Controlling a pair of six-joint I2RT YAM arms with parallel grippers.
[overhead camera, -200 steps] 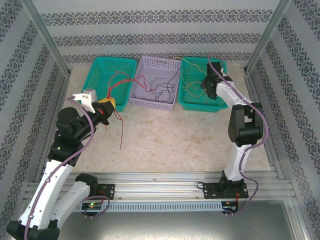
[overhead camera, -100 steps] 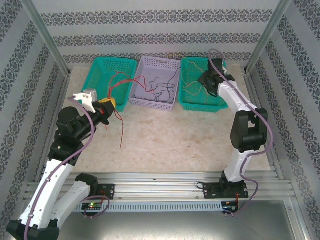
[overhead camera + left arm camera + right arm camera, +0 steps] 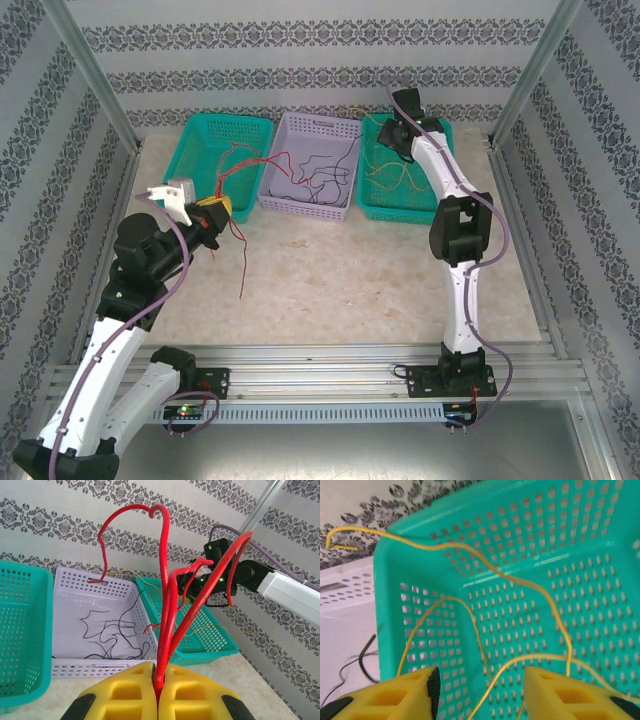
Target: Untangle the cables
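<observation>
Left hand (image 3: 158,674) pinching red cables (image 3: 165,555), thin, kinked

Along the table's (image 3: 340,290) far edge sit the left basket (image 3: 205,150), middle basket (image 3: 305,213) and right basket (image 3: 400,213), side by side. Cables (image 3: 320,180) lie in the middle and right ones; one cable (image 3: 245,262) trails before the left basket.

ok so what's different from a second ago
The right arm stretched out and swung left, toward the far left corner of the right basket; the right fingers stand open over the yellow cables. The left fingers stay shut on the red cables; nothing else moved.
</observation>
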